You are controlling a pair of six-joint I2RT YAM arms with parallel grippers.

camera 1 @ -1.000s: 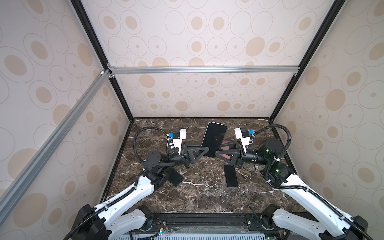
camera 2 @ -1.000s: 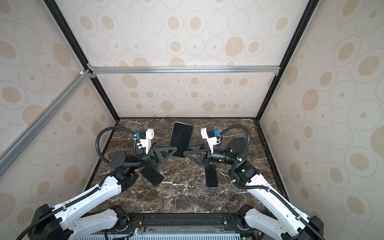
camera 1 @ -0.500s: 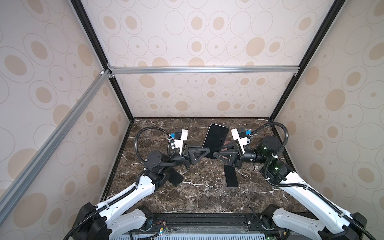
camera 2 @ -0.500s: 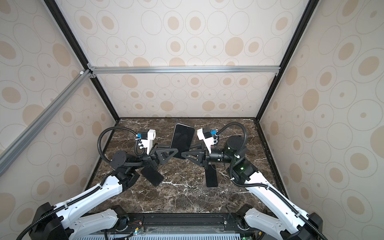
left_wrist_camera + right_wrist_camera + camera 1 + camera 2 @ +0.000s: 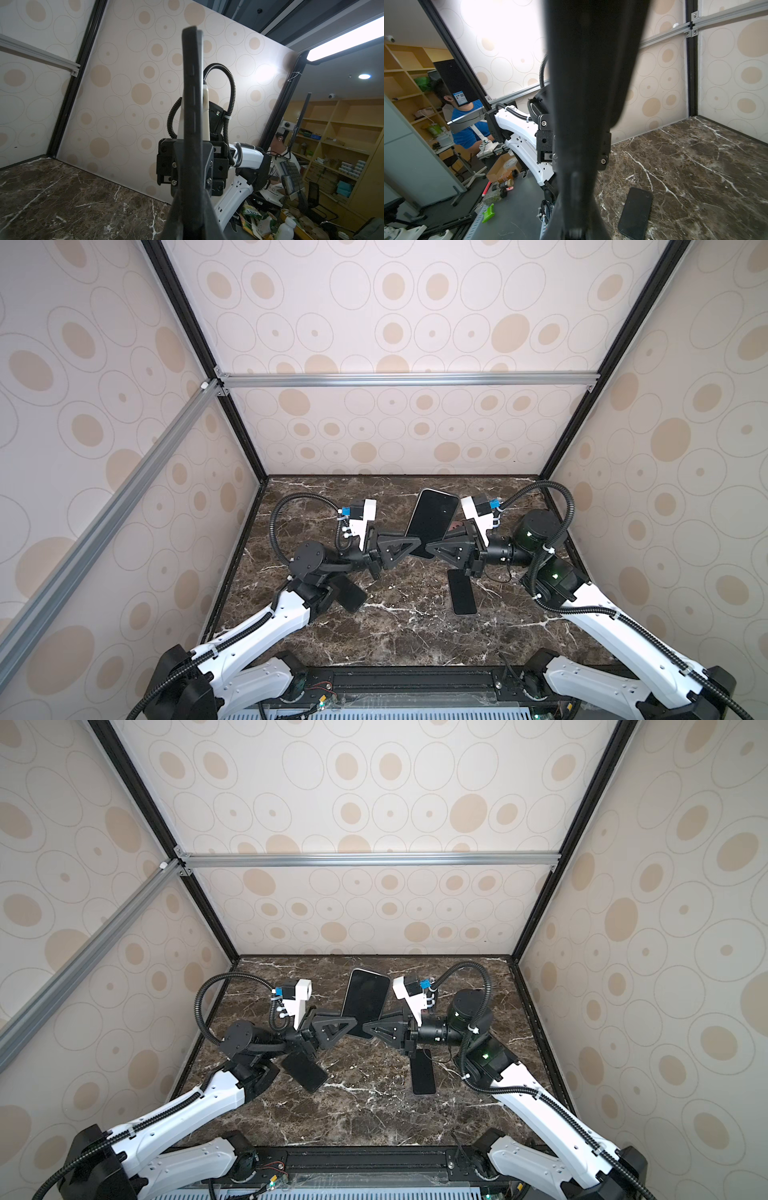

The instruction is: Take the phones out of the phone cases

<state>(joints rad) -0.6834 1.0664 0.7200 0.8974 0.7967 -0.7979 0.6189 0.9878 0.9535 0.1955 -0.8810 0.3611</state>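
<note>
The phone (image 5: 432, 516), seemingly in its case (image 5: 190, 93), hangs tilted above the surface (image 5: 399, 626) between both tools. The left tool (image 5: 411, 544) is clamped on its lower edge, and the right tool (image 5: 430, 549) pinches the opposite side. The two-handed grip looks set; next, the case likely needs prying off the phone.

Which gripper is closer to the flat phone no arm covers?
Right. The right gripper hangs close above the flat phone; the left gripper is farther, beyond the raised phone.

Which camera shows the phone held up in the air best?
Both top views: the raised phone shows most of its dark face. Left wrist sees only its edge; right wrist, a close blur.
</note>
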